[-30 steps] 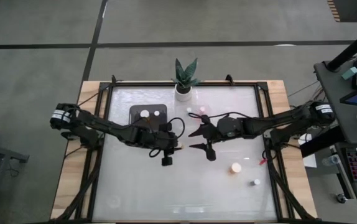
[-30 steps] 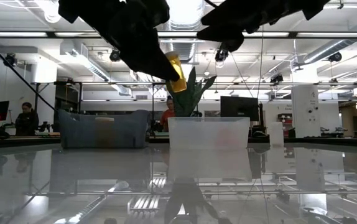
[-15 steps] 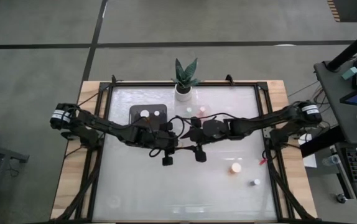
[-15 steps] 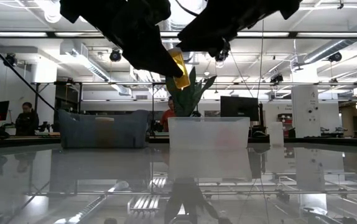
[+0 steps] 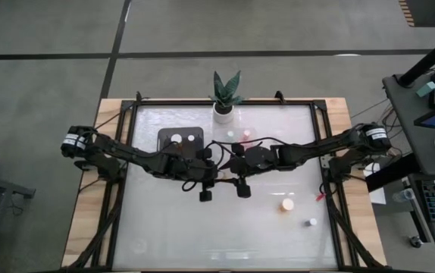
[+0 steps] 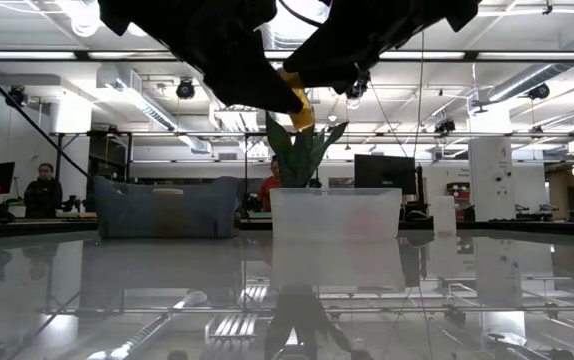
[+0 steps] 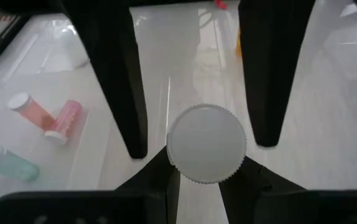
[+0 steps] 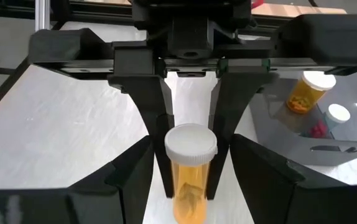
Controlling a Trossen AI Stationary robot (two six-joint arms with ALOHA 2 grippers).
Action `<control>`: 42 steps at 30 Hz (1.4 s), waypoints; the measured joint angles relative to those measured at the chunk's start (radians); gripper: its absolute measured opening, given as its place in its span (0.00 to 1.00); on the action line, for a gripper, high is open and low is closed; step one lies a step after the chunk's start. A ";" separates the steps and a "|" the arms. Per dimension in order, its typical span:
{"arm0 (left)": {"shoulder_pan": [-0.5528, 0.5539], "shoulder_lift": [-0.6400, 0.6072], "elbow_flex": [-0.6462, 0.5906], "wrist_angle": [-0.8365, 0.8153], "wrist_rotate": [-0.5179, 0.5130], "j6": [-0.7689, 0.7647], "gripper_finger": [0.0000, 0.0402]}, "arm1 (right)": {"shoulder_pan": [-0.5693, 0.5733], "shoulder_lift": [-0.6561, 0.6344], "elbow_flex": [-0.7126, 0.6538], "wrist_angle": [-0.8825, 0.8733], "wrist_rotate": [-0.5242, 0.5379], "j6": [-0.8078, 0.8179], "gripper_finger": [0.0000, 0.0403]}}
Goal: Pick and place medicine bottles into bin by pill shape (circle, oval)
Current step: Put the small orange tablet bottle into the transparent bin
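The amber bottle [image 8: 190,171] hangs above mid-table, clamped in the left gripper [image 5: 206,184], long axis running crosswise to the right gripper [image 5: 241,180]. The right gripper is half open, its fingers flanking the bottle without visibly gripping it, so the two grippers face each other. Below, the glossy table [image 5: 225,227] holds loose bottles; the dark bin [image 5: 181,138] lies near the left arm.

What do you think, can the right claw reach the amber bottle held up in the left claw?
Probably yes. The right claw faces the amber bottle head-on, open, with nothing between. The left claw pinches its sides, which could crowd the grip.
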 joint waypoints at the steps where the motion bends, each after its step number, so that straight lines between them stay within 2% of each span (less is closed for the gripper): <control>1: 0.000 0.000 0.000 0.009 0.000 0.002 0.18 | 0.000 0.000 0.000 0.000 0.000 0.001 0.50; 10: 0.000 0.000 -0.001 0.010 0.000 0.001 0.18 | 0.000 0.003 0.000 0.004 0.001 0.001 0.49; 22: 0.000 0.000 -0.001 0.009 0.000 0.002 0.18 | 0.000 0.003 -0.001 0.002 -0.002 0.010 0.26; 31: 0.000 0.000 -0.001 0.009 0.000 0.002 0.18 | 0.000 0.003 -0.001 0.003 -0.002 0.015 0.28; 34: 0.000 0.000 -0.001 0.009 0.000 0.004 0.22 | 0.000 0.003 -0.001 0.004 -0.001 0.016 0.28; 42: 0.000 -0.012 -0.003 -0.012 0.000 0.045 0.45 | 0.000 0.002 -0.001 0.003 0.000 0.012 0.28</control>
